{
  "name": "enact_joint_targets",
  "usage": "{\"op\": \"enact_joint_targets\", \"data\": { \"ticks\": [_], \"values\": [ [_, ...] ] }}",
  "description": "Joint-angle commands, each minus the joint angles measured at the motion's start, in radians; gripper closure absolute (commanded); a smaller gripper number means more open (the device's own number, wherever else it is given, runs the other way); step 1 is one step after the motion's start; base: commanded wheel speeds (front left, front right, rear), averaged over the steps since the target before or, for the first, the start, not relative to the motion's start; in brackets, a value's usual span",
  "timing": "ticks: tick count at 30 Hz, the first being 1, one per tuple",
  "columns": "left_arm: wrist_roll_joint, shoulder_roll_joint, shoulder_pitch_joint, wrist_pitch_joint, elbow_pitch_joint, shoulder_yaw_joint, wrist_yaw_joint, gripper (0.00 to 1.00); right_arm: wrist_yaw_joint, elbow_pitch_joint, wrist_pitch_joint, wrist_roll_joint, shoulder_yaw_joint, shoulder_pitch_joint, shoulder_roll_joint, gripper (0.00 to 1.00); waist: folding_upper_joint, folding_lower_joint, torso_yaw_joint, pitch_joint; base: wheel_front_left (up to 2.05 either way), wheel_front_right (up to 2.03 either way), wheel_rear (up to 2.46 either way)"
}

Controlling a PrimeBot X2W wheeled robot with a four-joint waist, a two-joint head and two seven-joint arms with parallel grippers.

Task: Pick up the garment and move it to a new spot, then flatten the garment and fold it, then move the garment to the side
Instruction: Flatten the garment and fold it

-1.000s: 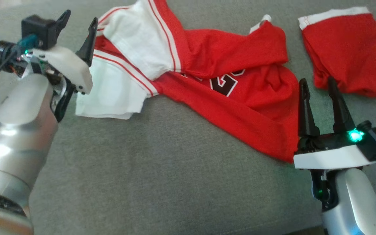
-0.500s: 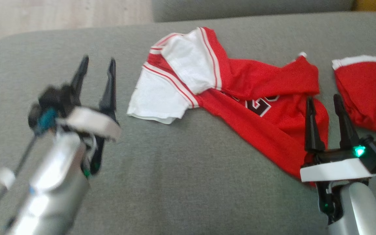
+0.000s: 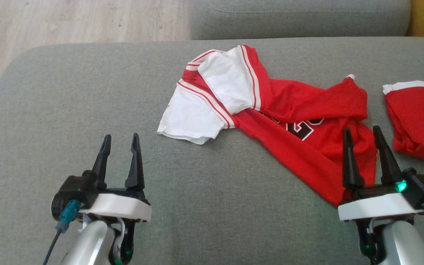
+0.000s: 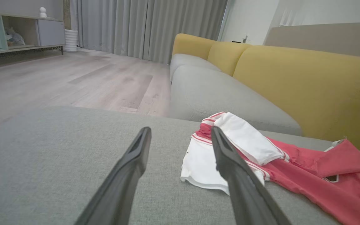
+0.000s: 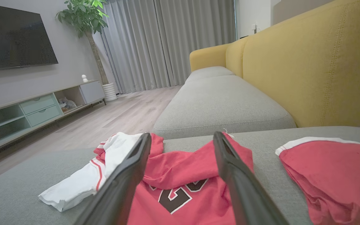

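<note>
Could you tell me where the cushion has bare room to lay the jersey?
Bare: the grey fabric seat cushion from its rounded left edge to the white end of the crumpled red-and-white mesh jersey, and the front strip between left tool and right tool. Crowded: the right, where jersey, right tool and a second red cloth garment sit close.

The red garment carries a dark, white-edged number on its front, partly folded under; a "2" reads clearly, its neighbour cannot be told.
</note>
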Motion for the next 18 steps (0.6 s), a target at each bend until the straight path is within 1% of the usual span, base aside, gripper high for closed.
{"op": "enact_joint_targets", "data": {
  "ticks": [1, 5, 14, 18],
  "values": [
    [0.025, 0.003, -0.037, -0.010, -0.034, 0.055, -0.013, 0.00, 0.002, -0.030, -0.011, 0.004, 0.027, -0.030, -0.004, 0.00, -0.0001, 0.0001, -0.013, 0.014, 0.00, 0.00, 0.00],
    [0.041, 0.003, -0.070, -0.008, 0.005, 0.053, -0.034, 0.00, 0.002, -0.038, -0.011, 0.002, 0.031, -0.040, -0.004, 0.00, -0.0001, 0.0001, -0.032, 0.045, 0.00, 0.00, 0.00],
    [0.035, 0.026, -0.229, 0.110, 0.189, 0.017, -0.100, 0.00, 0.002, -0.040, -0.011, 0.005, 0.042, -0.066, -0.004, 0.00, -0.0001, 0.0001, -0.096, 0.131, 0.00, 0.00, 0.00],
    [0.043, 0.035, -0.283, 0.141, 0.260, 0.005, -0.114, 0.00, 0.002, -0.041, -0.011, 0.005, 0.046, -0.075, -0.004, 0.00, -0.0001, 0.0001, -0.118, 0.154, 0.00, 0.00, 0.00]
  ]
}}
